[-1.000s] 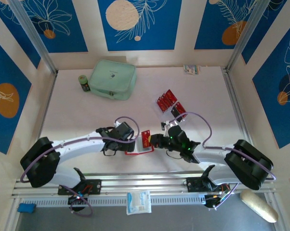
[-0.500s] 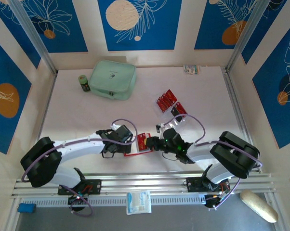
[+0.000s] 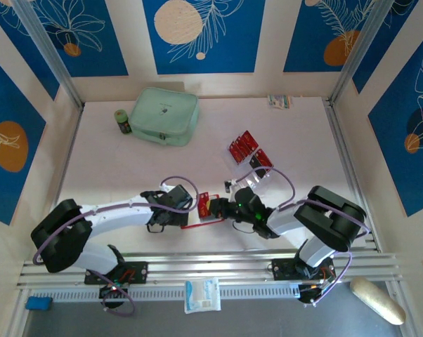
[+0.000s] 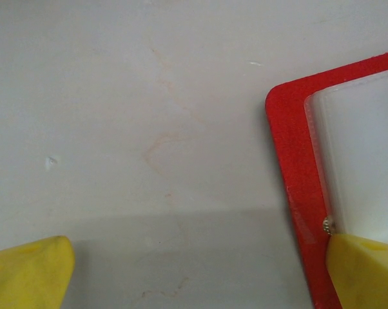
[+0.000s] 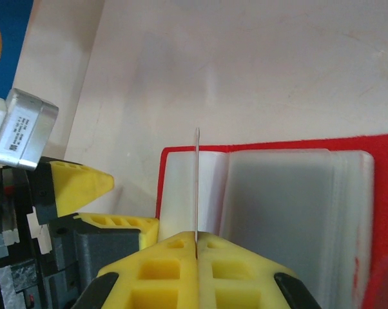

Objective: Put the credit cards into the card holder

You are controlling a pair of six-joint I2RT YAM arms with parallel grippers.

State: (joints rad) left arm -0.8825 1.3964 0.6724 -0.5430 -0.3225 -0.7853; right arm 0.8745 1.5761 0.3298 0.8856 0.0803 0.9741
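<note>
Where the two arms meet near the 6 o'clock edge of the counter, the red card holder lies open with its pale inner sleeves facing up. The right hand reaches in from 3 o'clock, its yellow fingers pressed fully together on one red credit card.

In the right wrist view that hand pinches the credit card edge-on, so it shows as a thin upright line. The card stands over the pale sleeves of the card holder, close to the sleeves' 9 o'clock side. Whether its far edge is inside a pocket I cannot tell.

The left hand comes in from 9 o'clock with its jaws spread wide and nothing between them. In the left wrist view this hand has one yellow fingertip over bare counter. The other fingertip sits at the red border of the card holder, beside a small metal stud on the pale lining.

The rest of the credit cards lie in two small clusters on the counter at about 1 o'clock from the card holder, well apart from it. A mint-green zip case rests toward 11 o'clock, with a small dark jar just beside it at its 9 o'clock side.
</note>
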